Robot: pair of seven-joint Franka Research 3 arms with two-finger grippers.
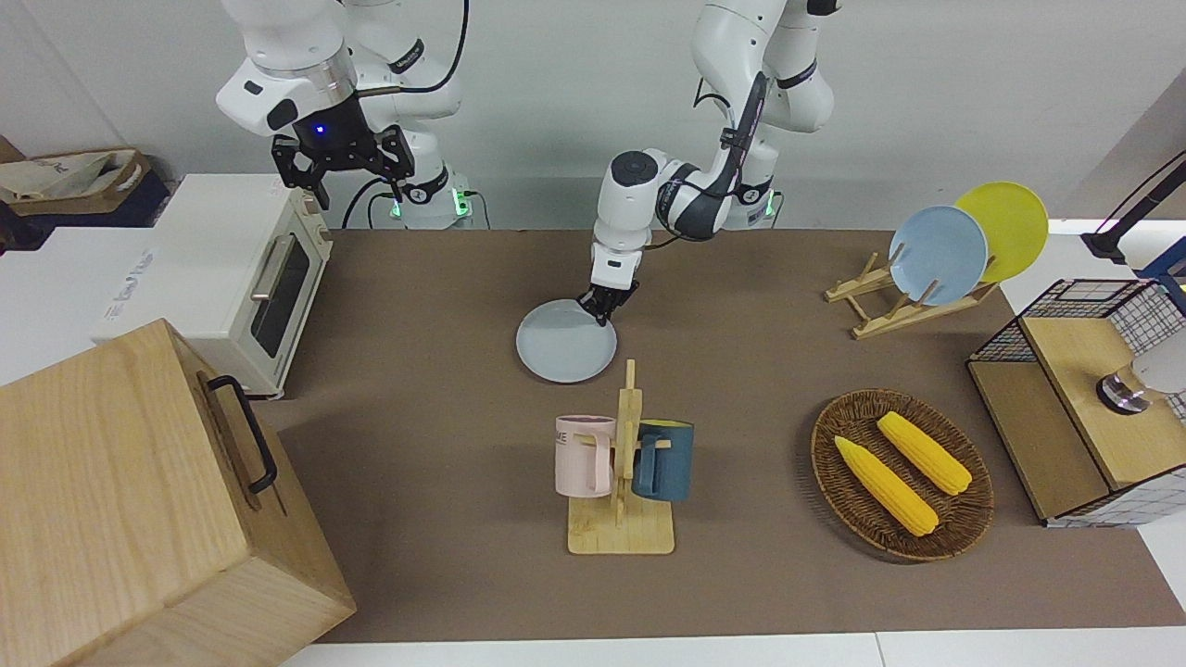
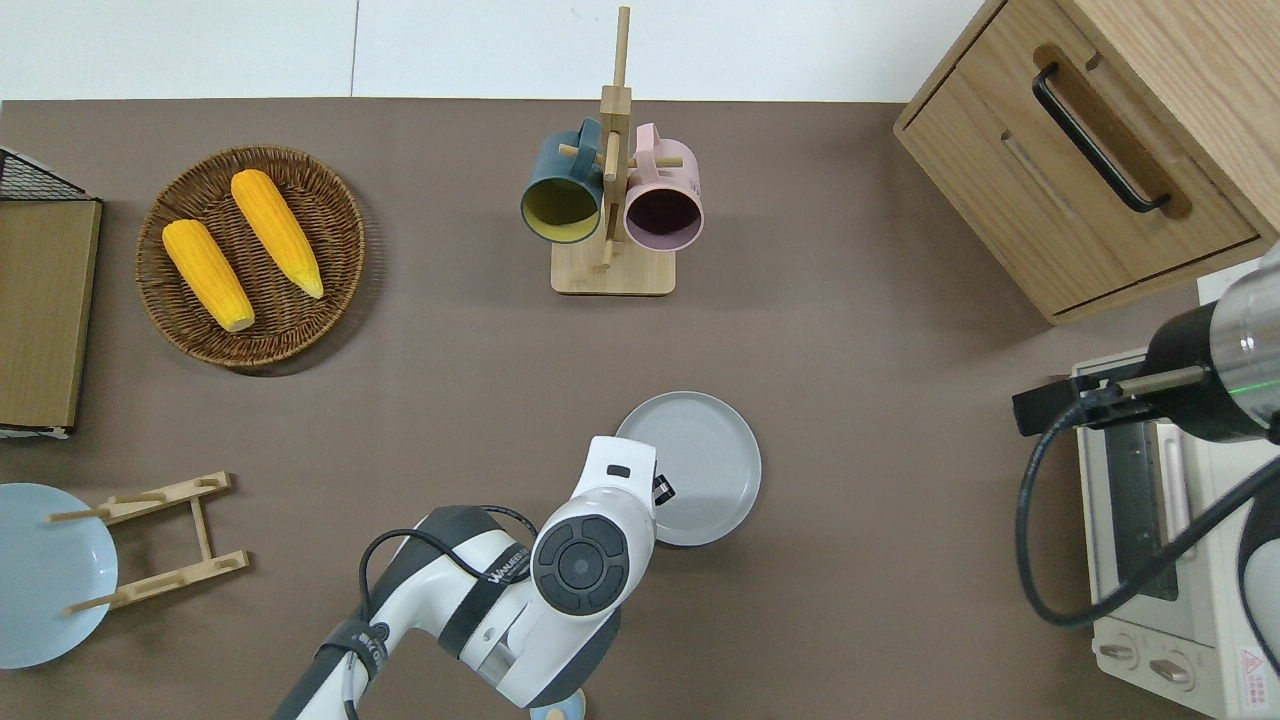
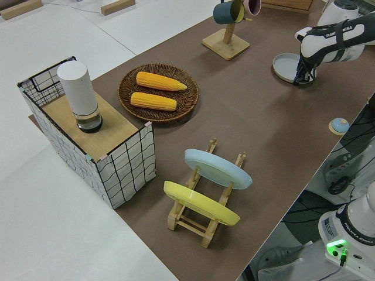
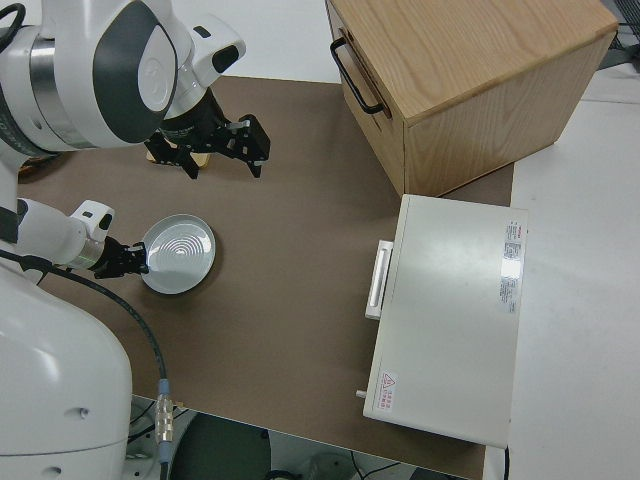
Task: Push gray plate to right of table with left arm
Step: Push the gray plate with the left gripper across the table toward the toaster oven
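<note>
The left gripper (image 1: 600, 312) is down low at the edge of the gray plate (image 1: 565, 341), on the side toward the left arm's end. Its fingers are nearly together. The plate lies flat on the brown surface (image 1: 445, 306), about in the middle, nearer to the robots than the mug rack (image 1: 623, 463). I think the push is almost done. There is lots of bare surface between the plate and the white oven (image 1: 250, 278). The right arm is parked.

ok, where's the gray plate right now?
The gray plate lies flat mid-table, nearer the robots than the mug rack, with the left gripper at its rim.
</note>
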